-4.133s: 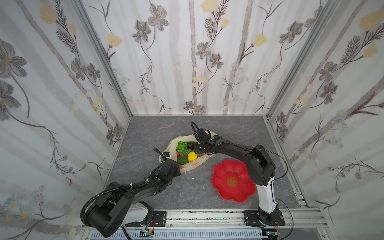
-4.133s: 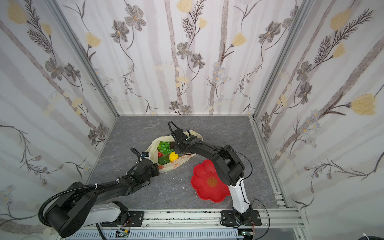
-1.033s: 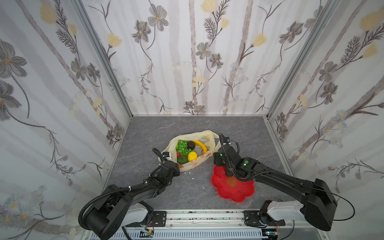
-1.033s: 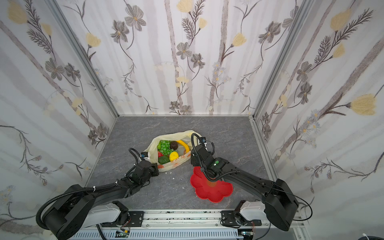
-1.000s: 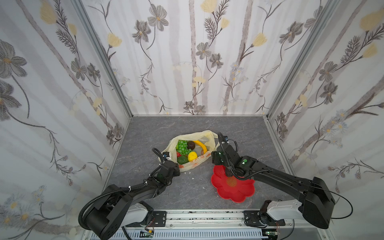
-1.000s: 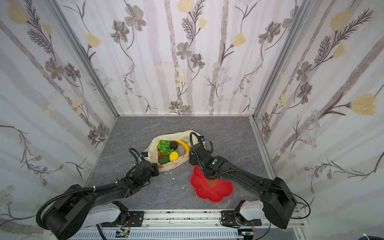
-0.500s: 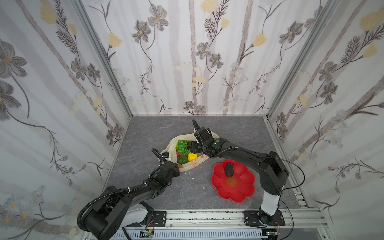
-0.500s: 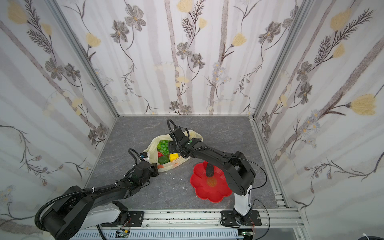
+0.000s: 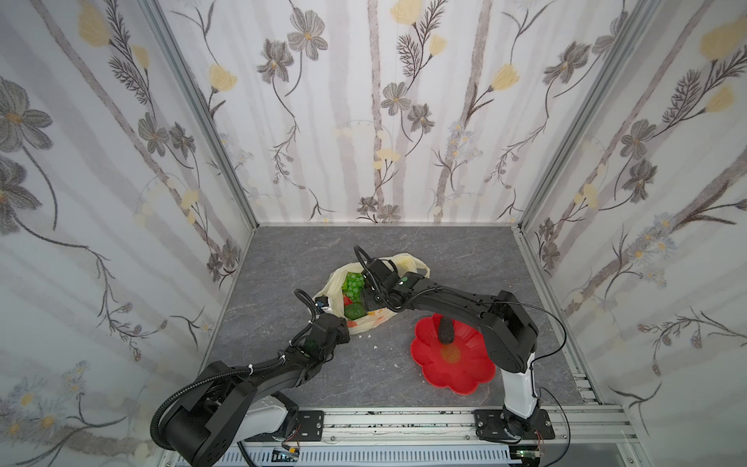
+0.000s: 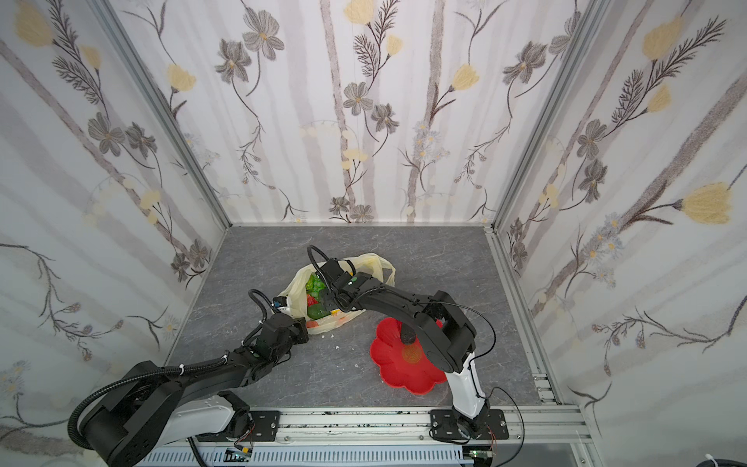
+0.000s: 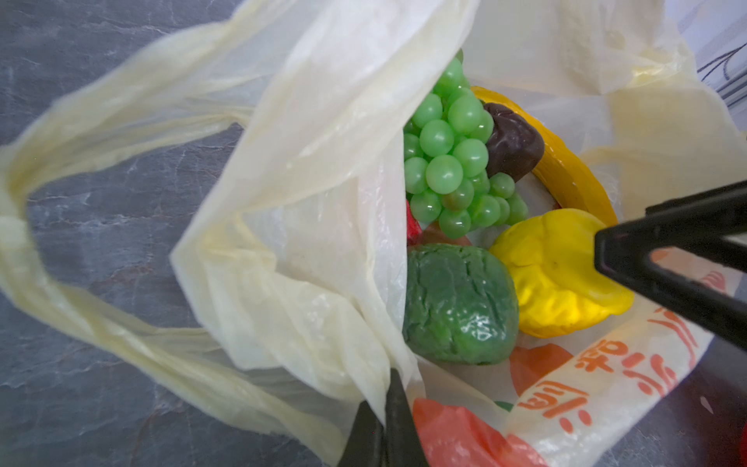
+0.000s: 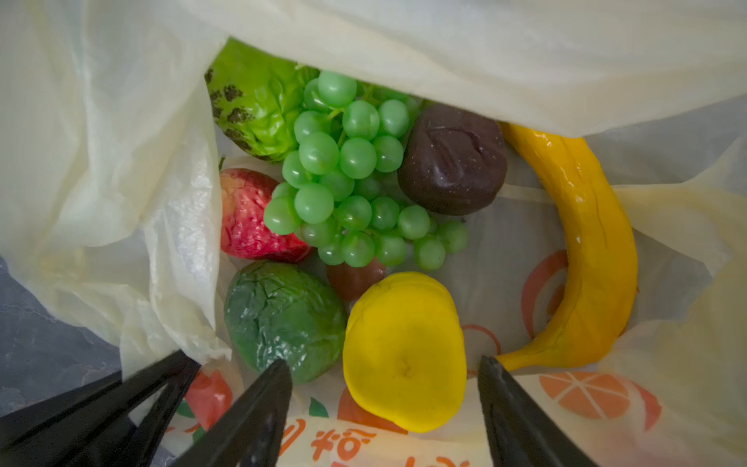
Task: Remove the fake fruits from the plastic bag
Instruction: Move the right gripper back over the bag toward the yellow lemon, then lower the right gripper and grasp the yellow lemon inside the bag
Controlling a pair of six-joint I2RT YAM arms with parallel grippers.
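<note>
The plastic bag (image 9: 408, 260) lies open mid-table, pale yellow with orange prints. My left gripper (image 11: 388, 390) is shut on its near rim, holding the mouth up. Inside lie the fake fruits: green grapes (image 12: 347, 178), a strawberry (image 12: 250, 214), a bumpy green fruit (image 12: 254, 105), an avocado (image 12: 283, 319), a dark brown piece (image 12: 452, 161), a banana (image 12: 594, 242) and a lemon (image 12: 404, 351). My right gripper (image 12: 384, 362) is above the bag's mouth, open, over the lemon and apart from it. In a top view it (image 9: 368, 301) covers the lemon.
A red flower-shaped dish (image 9: 465, 376) sits to the front right of the bag with a dark brown piece (image 9: 446, 329) in it. White crumbs (image 9: 376, 347) dot the grey floor. Patterned walls close three sides, and a metal rail (image 9: 404, 418) runs along the front.
My right arm has swung from above the red dish back over the bag, leaving a dark brown piece in the dish. The left gripper has kept its hold on the bag rim.
</note>
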